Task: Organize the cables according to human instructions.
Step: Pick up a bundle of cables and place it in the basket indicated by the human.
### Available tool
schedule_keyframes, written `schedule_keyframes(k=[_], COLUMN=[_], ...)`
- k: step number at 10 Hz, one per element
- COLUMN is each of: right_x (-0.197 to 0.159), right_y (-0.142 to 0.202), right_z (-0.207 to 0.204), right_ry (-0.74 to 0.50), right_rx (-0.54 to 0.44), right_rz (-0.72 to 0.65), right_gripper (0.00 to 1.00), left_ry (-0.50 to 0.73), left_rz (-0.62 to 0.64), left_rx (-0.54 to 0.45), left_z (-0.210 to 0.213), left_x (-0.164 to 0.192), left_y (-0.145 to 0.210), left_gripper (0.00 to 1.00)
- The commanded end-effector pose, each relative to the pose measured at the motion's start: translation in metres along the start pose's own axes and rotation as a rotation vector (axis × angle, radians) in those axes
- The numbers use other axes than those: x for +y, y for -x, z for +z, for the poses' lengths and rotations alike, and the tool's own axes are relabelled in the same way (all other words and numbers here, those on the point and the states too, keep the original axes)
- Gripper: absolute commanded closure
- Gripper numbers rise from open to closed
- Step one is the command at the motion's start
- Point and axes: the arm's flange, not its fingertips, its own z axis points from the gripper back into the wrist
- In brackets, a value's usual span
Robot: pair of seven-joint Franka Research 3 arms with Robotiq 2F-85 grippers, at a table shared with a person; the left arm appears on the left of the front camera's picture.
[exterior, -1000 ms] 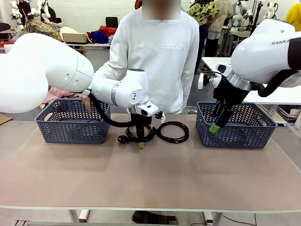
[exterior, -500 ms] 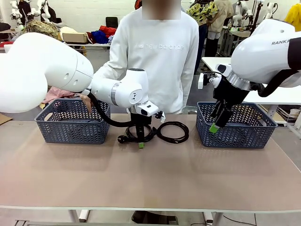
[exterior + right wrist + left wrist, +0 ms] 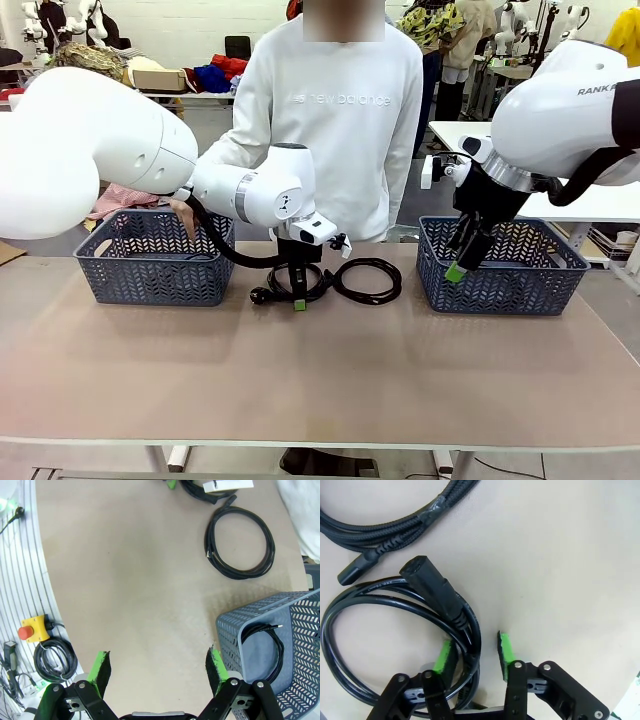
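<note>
Your left gripper (image 3: pixel 474 639) is down on the table (image 3: pixel 320 390), at its far middle in front of the person (image 3: pixel 340 120). Its jaws stand narrow around the strands of a coiled cable (image 3: pixel 440 594). One green pad (image 3: pixel 443 655) presses against the cord, while the other sits just beside it with a sliver of tabletop between, so read it as still closing on that cable, not yet clamped. The cable lies flat on the table, its loop spreading away from the fingers and its black plug end resting across the coil. A second cable (image 3: pixel 395 529), bundled and taped, lies on the table just past the first and apart from the fingers. In the front view it is the coil to the robot's right of the gripper. Your right gripper (image 3: pixel 157 655) hangs in the air with its jaws spread wide and nothing between them, above the near left corner of the right basket (image 3: pixel 500 285). A third cable (image 3: pixel 280 650) lies looped on that basket's floor. The left basket (image 3: pixel 150 275) stands at the table's far left, with the person's hand (image 3: pixel 182 212) just above its far rim.
</note>
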Motion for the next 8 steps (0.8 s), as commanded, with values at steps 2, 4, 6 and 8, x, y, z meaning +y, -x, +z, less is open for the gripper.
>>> schedule_keyframes(k=[2,4,6,8], right_x=[0.0,0.0,0.0,0.0], right_y=[-0.003,-0.003,-0.003,-0.003], right_z=[0.002,0.002,0.002,0.002], right_ry=[0.001,0.001,0.001,0.001], right_rx=[0.002,0.002,0.002,0.002], right_rz=[0.001,0.001,0.001,0.001], right_gripper=[0.0,0.0,0.0,0.0], left_ry=[-0.01,-0.018,-0.035,-0.107], left_rz=[0.028,0.038,0.068,0.125], left_rx=[0.05,0.06,0.073,0.062], left_z=[-0.003,-0.001,0.005,0.025], left_x=[-0.007,-0.007,-0.007,-0.012], left_y=[0.007,0.008,0.01,0.008], left_gripper=[0.81,1.0,1.0,1.0])
